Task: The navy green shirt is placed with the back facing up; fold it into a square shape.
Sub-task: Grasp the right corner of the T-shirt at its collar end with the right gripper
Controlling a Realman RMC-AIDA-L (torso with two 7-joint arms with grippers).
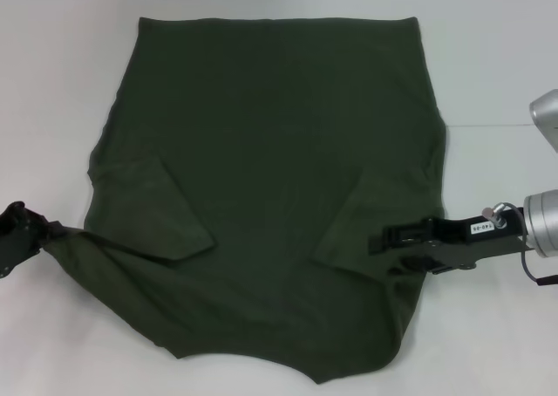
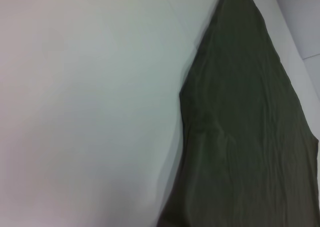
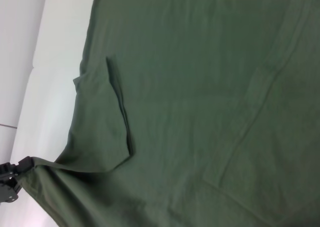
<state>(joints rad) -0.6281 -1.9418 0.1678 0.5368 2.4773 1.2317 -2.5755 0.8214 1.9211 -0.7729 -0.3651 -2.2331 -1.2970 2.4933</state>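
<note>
Plain dark olive-green shirt [image 1: 279,178]

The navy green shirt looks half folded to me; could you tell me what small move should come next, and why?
Probably the left tool should keep its pinched corner of the navy green shirt still while the open right tool moves. Both sleeves already lie folded in, and the right tool sits over the opposite near edge.

Left gripper [image 1: 35,224] sits low at the near left, reaching inward, jaws clamped on a pulled-out fold of the navy green shirt [image 1: 270,178]. Right gripper [image 1: 391,239] comes in level from the right, silver wrist behind it, black fingers pointing left over the cloth.
</note>
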